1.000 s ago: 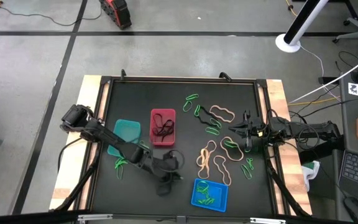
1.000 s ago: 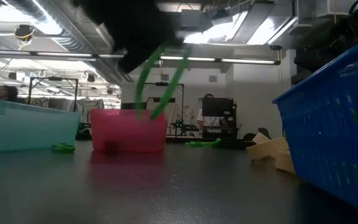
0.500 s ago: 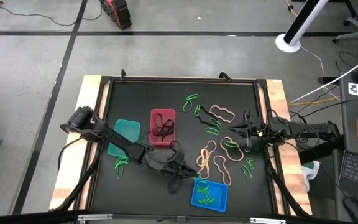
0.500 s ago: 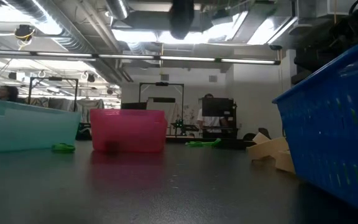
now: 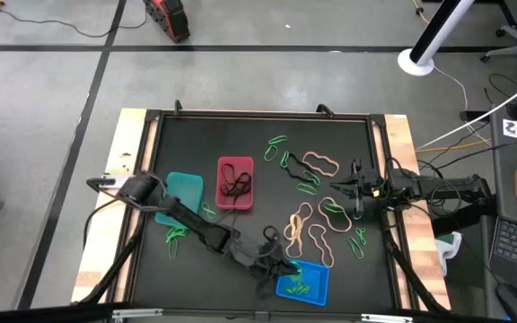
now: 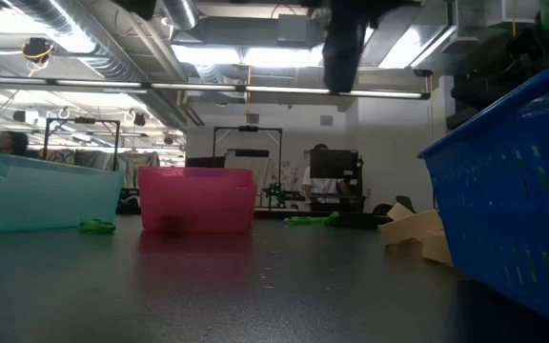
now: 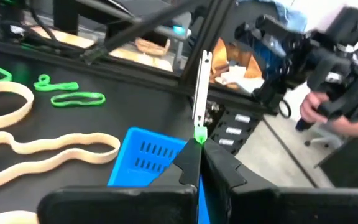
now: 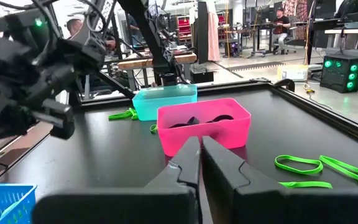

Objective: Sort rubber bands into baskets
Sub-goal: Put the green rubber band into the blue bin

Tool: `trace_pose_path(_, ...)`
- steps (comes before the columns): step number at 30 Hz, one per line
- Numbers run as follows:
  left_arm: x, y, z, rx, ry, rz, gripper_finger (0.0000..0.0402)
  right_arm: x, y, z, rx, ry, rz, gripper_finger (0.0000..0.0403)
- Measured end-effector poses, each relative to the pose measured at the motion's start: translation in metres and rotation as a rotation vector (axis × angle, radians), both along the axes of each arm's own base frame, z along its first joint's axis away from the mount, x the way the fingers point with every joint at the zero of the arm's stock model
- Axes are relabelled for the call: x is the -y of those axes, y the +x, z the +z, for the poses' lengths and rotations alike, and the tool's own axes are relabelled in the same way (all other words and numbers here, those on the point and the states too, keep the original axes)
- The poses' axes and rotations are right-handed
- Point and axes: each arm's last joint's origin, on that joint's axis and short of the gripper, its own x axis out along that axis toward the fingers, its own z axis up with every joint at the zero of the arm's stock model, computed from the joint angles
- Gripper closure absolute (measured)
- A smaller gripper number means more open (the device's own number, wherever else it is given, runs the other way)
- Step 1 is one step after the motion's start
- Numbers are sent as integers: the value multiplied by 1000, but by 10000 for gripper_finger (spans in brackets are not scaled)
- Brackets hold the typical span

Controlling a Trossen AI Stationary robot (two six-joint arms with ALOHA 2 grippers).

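Reaching across the black surface [image 5: 196, 144], the left gripper [image 5: 281, 266] hangs over the near-left edge of the blue basket [image 5: 305, 281], its jaws pressed together on a bright green rubber band [image 7: 199, 135], of which only a small bit shows at the fingertips in the left wrist view. Inside the blue basket lie several more green bands [image 5: 300, 285]. The red basket [image 5: 235, 182] sits near the middle of the surface with black bands [image 5: 234, 186] in it, and the teal basket [image 5: 181, 195] stands just beside it on the left. A green band [image 5: 176, 235] lies loose on the surface near the teal basket. To the right of the red basket, loose bands are scattered: green loops [image 5: 279, 148] toward the far side, tan loops [image 5: 319, 163] beside them, and more tan bands [image 5: 303, 231] lying just above the blue basket. The right gripper [image 5: 341, 187] rests low at the right side of the surface among these loose bands, jaws together and holding nothing. In the left wrist view, a person's hand [image 7: 312, 109] shows in the room beyond.
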Motion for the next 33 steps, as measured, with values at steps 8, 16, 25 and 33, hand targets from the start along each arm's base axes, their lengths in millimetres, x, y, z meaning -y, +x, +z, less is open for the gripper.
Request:
trace_pose_path(8, -1, 0, -12, -75, 17, -23, 363, 0, 0, 0, 1, 0, 0, 384)
trace_pose_path(16, -5, 1, -16, -112, 22, -9, 273, 0, 0, 0, 1, 0, 0, 384)
trace_pose_path(25, -24, -8, 12, -242, 58, -13, 257, 0, 0, 0, 1, 0, 0, 384)
trace_pose_path(33, -53, -53, 67, -510, 133, 22, 273, 0, 0, 0, -1, 0, 0, 384)
